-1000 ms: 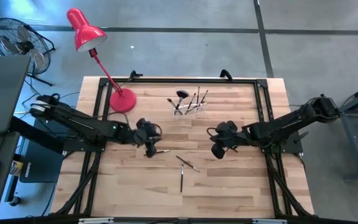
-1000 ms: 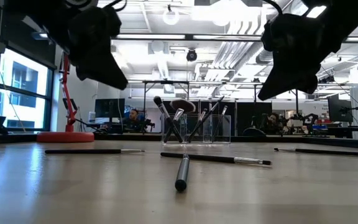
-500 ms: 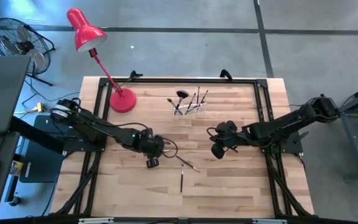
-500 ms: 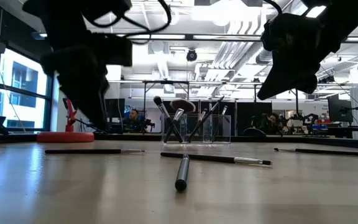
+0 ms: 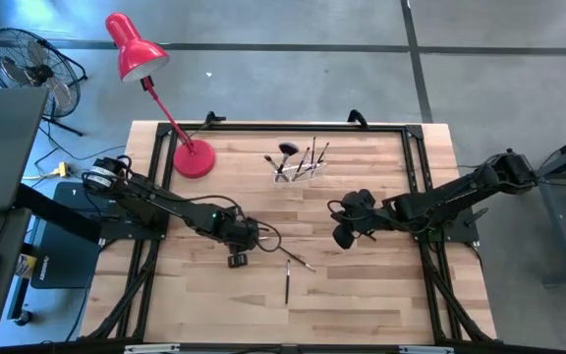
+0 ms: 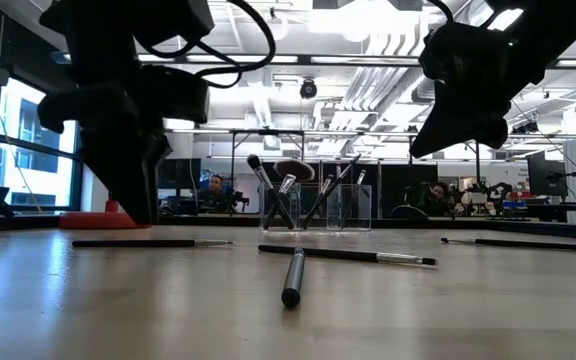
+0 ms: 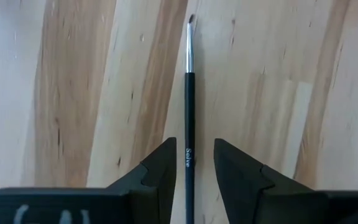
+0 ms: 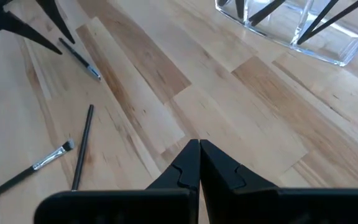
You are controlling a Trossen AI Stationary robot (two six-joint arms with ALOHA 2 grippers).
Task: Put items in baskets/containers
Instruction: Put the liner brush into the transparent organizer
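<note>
A thin black brush [image 7: 189,93] with a silvery ferrule lies flat on the wood. My left gripper [image 7: 194,144] points down over it, open, with one finger on each side of the handle and not touching it. In the high view that gripper [image 5: 236,259] is left of the table's middle. My right gripper [image 8: 199,149] is shut on nothing and hovers right of the middle [image 5: 342,236]. The clear holder [image 5: 299,167] stands at the far middle with several brushes upright in it. Two more brushes [image 5: 298,259] [image 5: 287,281] lie on the table near the middle.
A red desk lamp stands with its round base [image 5: 194,159] at the far left of the table. In the low view another brush [image 6: 523,243] lies off to the right. Bare wood lies along the near edge.
My left gripper has come down and toward the table's near edge. It has tipped from a slant to pointing steeply down and now straddles the black brush. Most of this happened early in the second. The brushes have not moved.
</note>
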